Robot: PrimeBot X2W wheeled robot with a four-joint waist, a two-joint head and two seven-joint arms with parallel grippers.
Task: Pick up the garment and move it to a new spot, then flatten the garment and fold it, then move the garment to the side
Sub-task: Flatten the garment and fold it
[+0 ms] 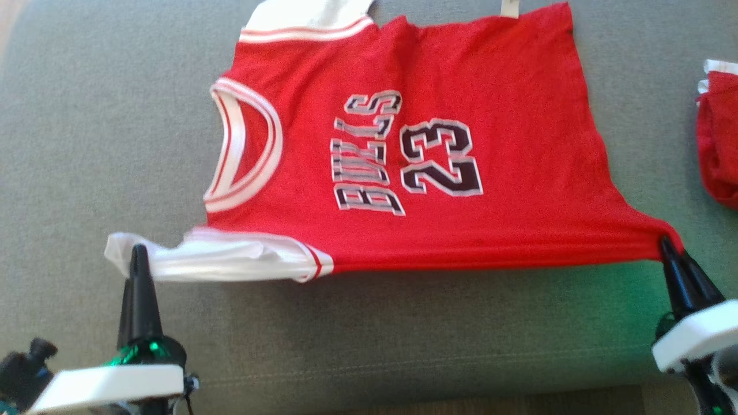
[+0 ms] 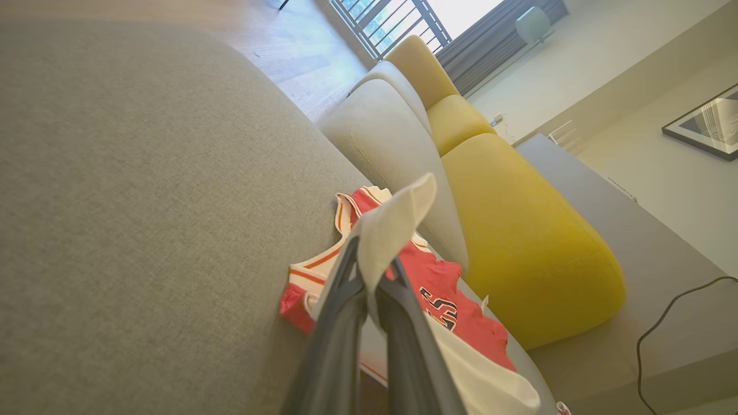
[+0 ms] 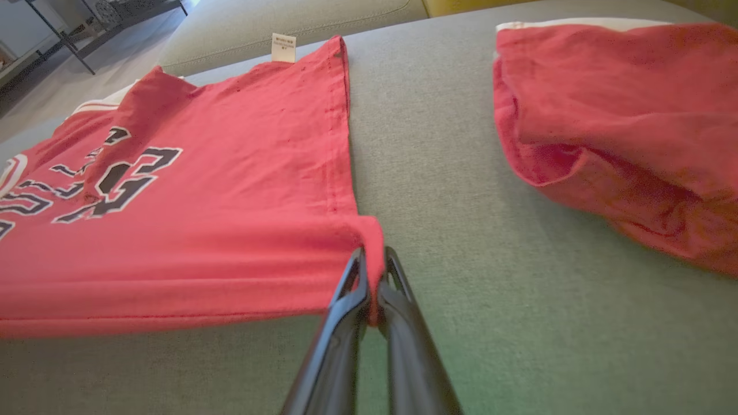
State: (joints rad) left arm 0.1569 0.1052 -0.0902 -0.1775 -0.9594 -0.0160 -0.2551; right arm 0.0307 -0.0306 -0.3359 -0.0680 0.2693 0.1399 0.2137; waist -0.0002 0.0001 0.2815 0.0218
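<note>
Jersey (image 1: 403,161), Bulls 23, on grey cushion (image 1: 403,334): left claw (image 1: 137,256) clamps white sleeve (image 1: 230,259), right claw (image 1: 667,245) hem corner (image 1: 646,239); best drawn apart evenly.

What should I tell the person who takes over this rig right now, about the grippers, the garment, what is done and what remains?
Left gripper: jaws shut on the white sleeve of the jersey.
Right gripper: jaws shut on the red hem corner.
Jersey: spread print-up on the grey cushion, near edge stretched between the grippers. A second red garment lies apart, on the right.
Done: jersey laid out, mostly flat.
Left: fold it, then move it aside.
</note>
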